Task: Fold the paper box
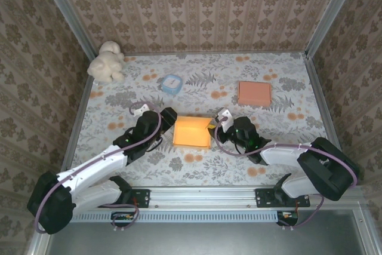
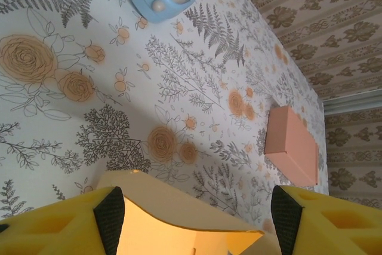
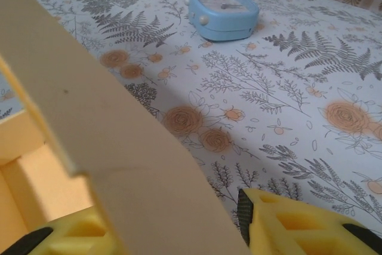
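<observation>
The paper box (image 1: 191, 132), orange and open at the top, sits on the floral table (image 1: 274, 141) near the middle, between the two arms. The left gripper (image 1: 169, 119) is at the box's left side; its yellow fingers (image 2: 59, 228) stand wide apart with the box's edge between them, and they clamp nothing. The right gripper (image 1: 216, 123) is at the box's right side, where a flap (image 3: 101, 129) is raised. That flap runs through the gap between its fingers (image 3: 298, 228), but I cannot tell whether it is pinched. Further back lie a blue clock (image 1: 171, 83), a closed pink box (image 1: 255, 93) on the right and a cream plush toy (image 1: 107, 61) in the far left corner
</observation>
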